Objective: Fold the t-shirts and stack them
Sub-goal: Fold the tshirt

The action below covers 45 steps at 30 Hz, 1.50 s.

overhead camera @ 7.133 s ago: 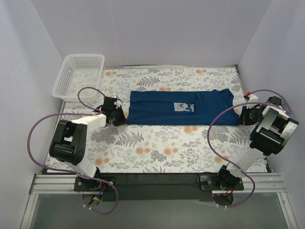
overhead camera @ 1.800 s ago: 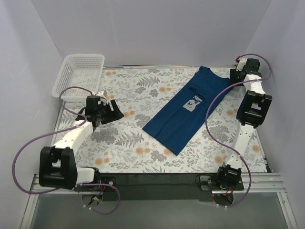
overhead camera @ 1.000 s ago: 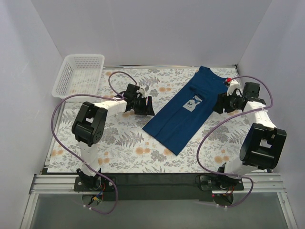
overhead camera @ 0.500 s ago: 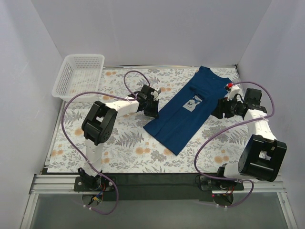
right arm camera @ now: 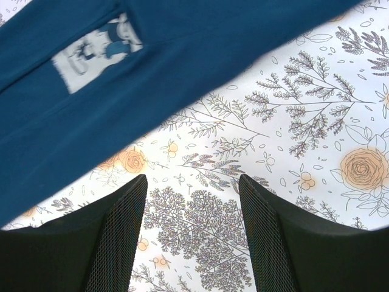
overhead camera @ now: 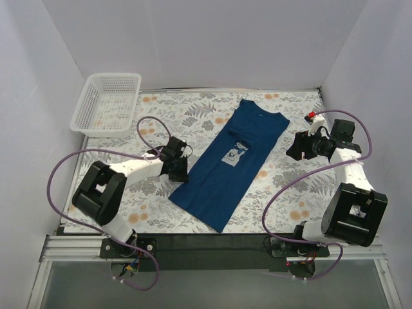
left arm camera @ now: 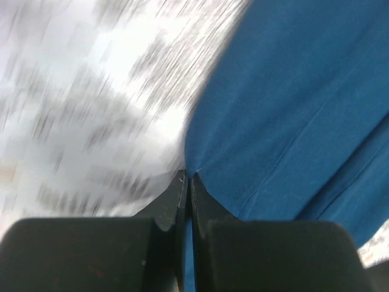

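A navy blue t-shirt (overhead camera: 222, 174), folded into a long strip, lies diagonally on the floral cloth with its pale mouse print (overhead camera: 235, 153) facing up. My left gripper (overhead camera: 182, 172) is at the strip's left edge, low down. The left wrist view, blurred by motion, shows its jaws (left arm camera: 187, 176) shut on the edge of the t-shirt (left arm camera: 292, 109). Off to the right of the strip, my right gripper (overhead camera: 293, 149) is open and holds nothing. In the right wrist view its fingers (right arm camera: 192, 177) hang over bare cloth, and the t-shirt (right arm camera: 152, 73) lies beyond them.
A white mesh basket (overhead camera: 106, 102) stands at the back left corner. The floral tablecloth (overhead camera: 290, 193) covers the whole table between white walls. Purple cables loop from both arms over the table.
My left gripper closed on the t-shirt's left edge and dragged the strip left and toward the front. The right gripper opened and moved up and aside.
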Each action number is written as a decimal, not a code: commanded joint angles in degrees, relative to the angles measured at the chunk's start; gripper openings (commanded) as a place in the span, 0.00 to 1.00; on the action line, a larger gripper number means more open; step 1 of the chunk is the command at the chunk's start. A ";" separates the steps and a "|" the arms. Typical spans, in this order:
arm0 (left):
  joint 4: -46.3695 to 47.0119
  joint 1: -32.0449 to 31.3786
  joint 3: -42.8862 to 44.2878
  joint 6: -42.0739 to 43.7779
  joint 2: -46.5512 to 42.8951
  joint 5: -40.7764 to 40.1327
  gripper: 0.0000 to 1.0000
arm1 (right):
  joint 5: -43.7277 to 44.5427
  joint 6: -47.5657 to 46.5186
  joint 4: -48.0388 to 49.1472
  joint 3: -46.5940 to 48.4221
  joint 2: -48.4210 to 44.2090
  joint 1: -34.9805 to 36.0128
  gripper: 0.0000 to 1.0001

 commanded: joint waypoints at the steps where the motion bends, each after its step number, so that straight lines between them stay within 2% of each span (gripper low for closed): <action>1: -7.71 1.00 -8.35 -6.55 -7.04 -1.16 0.00 | -0.94 -0.73 1.14 -0.69 0.82 -0.41 0.58; 3: -9.02 0.91 -11.42 -9.27 -11.60 -0.96 0.00 | -1.55 -0.64 1.14 -0.69 1.61 -0.41 0.58; 4: -9.55 1.00 -11.79 -9.98 -13.02 -1.57 0.04 | -1.99 -0.29 1.14 -0.78 1.96 -0.32 0.58; 6: -9.99 1.00 -11.79 -10.69 -17.93 -4.80 0.26 | -3.39 0.15 1.14 -0.78 3.36 0.21 0.58; 7: -10.00 1.18 -10.48 -10.52 -19.52 -5.35 0.45 | -4.44 0.76 1.31 -0.70 3.98 0.47 0.58; 8: -10.00 1.18 -9.34 -9.91 -20.58 -5.70 0.51 | -4.80 1.55 1.49 -0.43 4.85 0.91 0.58; 10: -9.03 1.79 -4.61 -7.28 -21.65 -5.62 0.59 | -5.50 3.30 2.19 0.09 8.10 2.40 0.58; 12: -6.06 2.32 -0.91 -4.47 -19.90 -3.70 0.61 | -5.77 7.26 4.65 1.15 11.87 4.06 0.58; 13: -4.56 3.02 2.68 -1.67 -16.59 1.36 0.62 | -5.42 8.40 5.26 1.85 13.11 4.69 0.58; 16: 1.15 4.43 8.31 2.13 -8.49 8.77 0.63 | -4.63 11.22 6.23 5.27 17.07 5.83 0.58; 17: 1.95 4.69 13.12 4.58 -1.24 12.45 0.62 | -4.63 11.57 6.32 5.80 17.78 5.83 0.58; 19: 2.48 5.31 19.56 6.26 6.17 15.29 0.61 | -4.19 12.19 6.67 6.34 17.61 5.75 0.58; 20: 2.40 5.48 25.68 7.84 12.30 17.65 0.59 | -4.10 12.19 6.94 6.16 16.56 5.83 0.58; 24: -0.49 6.54 38.70 9.25 24.98 18.82 0.55 | -3.84 12.10 7.73 3.97 14.01 5.48 0.58; 30: -5.85 6.80 50.85 12.15 34.05 17.58 0.52 | -5.77 12.19 7.91 3.52 13.30 3.90 0.58; 40: -12.01 6.80 57.20 13.92 40.48 18.46 0.41 | -6.91 12.98 7.91 3.09 12.60 3.02 0.59; 45: -12.81 6.80 58.44 13.57 42.07 21.01 0.30 | -6.83 12.98 7.99 2.91 12.51 2.76 0.58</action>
